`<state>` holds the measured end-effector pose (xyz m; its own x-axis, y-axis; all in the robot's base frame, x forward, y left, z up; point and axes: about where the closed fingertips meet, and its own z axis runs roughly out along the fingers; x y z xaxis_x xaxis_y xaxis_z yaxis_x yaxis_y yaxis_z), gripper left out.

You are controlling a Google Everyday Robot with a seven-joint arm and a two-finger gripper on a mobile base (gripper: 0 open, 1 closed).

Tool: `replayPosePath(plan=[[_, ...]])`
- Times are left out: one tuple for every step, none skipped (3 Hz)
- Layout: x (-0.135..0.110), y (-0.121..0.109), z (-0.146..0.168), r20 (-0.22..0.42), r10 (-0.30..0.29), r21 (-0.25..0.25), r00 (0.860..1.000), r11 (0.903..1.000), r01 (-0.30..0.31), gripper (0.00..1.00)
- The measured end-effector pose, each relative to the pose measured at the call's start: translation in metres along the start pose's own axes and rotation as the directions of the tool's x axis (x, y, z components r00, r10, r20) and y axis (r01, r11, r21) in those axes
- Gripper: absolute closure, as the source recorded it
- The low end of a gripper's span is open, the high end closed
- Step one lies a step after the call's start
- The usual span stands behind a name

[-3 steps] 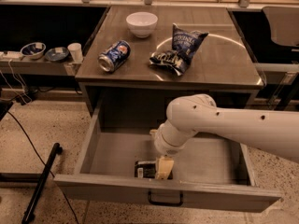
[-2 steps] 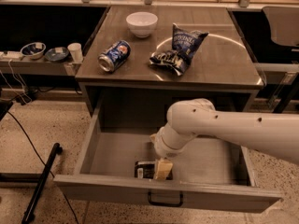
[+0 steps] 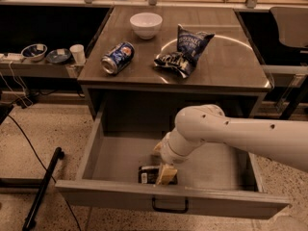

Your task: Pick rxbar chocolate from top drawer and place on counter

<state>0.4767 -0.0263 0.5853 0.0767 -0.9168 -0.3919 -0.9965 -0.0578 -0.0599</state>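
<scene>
Grabbing was my step: the gripper (image 3: pixel 166 173) hung inside the top drawer (image 3: pixel 115 159), the rxbar chocolate (image 3: pixel 147 175) just under it, and I couldn't tell if it held; next it needed a straight lift.

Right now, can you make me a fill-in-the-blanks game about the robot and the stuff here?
1. The drawer is ____.
2. The gripper is down in the drawer at the bar, close to the drawer's ____ wall.
3. On the counter, the can lies on its ____.
4. The bowl on the counter is coloured ____.

Missing words: open; front; side; white.
</scene>
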Motion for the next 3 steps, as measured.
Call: replayPosePath(plan=[[-0.0027, -0.0004, -0.0064, 0.0, 0.0, 0.0, 1.0, 1.0, 0.0, 0.75], [-0.007, 0.0013, -0.0056, 0.023, -0.001, 0.004, 1.0, 1.0, 0.001, 0.98], [-0.0072, -0.0009, -0.0136, 0.11, -0.011, 0.058, 0.994, 0.9983, 0.005, 1.0]])
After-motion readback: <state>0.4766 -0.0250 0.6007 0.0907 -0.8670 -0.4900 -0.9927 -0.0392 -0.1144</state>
